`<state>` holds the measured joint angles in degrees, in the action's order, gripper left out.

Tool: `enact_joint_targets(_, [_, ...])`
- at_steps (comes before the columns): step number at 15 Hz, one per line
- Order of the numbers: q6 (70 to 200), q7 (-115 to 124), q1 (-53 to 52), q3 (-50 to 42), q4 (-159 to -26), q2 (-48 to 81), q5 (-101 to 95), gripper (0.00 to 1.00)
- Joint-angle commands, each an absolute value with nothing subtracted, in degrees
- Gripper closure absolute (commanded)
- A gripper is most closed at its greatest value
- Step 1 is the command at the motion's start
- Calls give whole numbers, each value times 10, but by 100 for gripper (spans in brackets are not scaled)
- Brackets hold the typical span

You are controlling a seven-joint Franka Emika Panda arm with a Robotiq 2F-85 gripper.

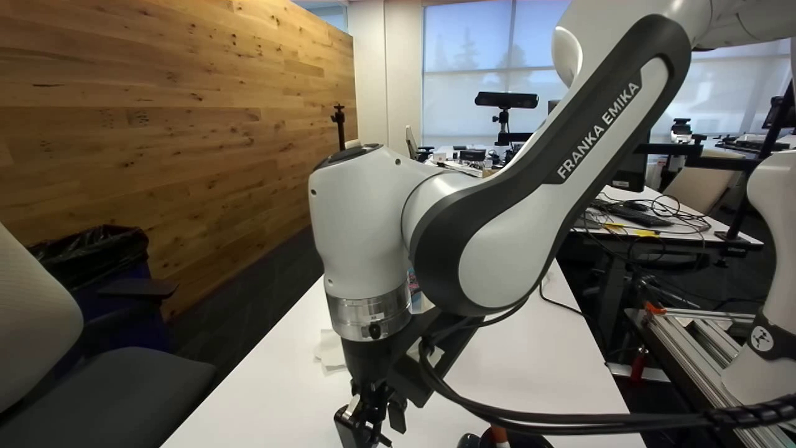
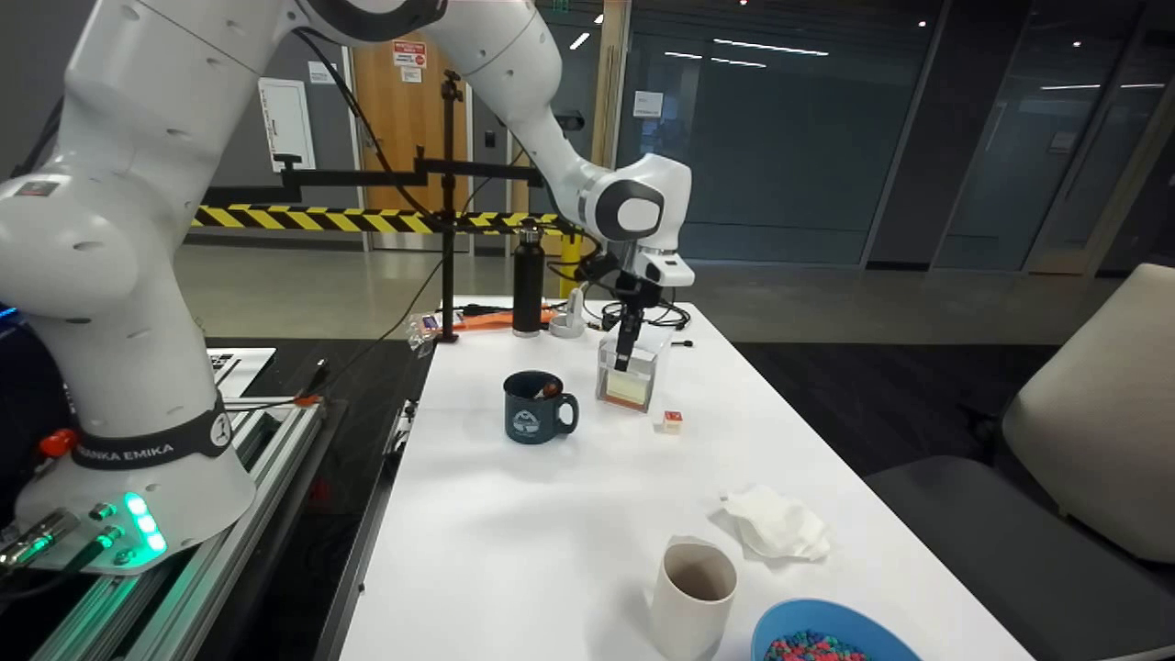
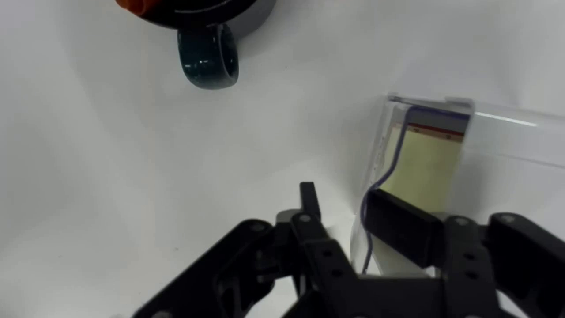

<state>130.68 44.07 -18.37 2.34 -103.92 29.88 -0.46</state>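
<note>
The gripper, jaws parted and gripping nothing, straddled a wall of the clear box — one jaw apparently inside, one outside, so the wall ran between — near yellow notes.

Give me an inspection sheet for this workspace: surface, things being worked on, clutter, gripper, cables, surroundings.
Surface: white table, with the things below standing or lying on it.
Things worked on: clear box with a yellow insert, perhaps paper.
Clutter: dark mug, small red-topped block, crumpled tissue, beige cup, blue bowl, black bottle.
Gripper: fingers apart, one over the box, one outside it; no grip seen.
Cables: black cables running alongside the robot arm.
Surroundings: wood-panelled wall, chair, lined bin.
</note>
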Motion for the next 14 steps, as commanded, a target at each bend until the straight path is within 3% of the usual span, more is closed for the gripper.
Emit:
enact_joint_targets(1, [1309,433,-184,23,-1027,311,-14,97])
enact_joint_targets(14, [1312,426,-181,20,-1028,314,-15,99])
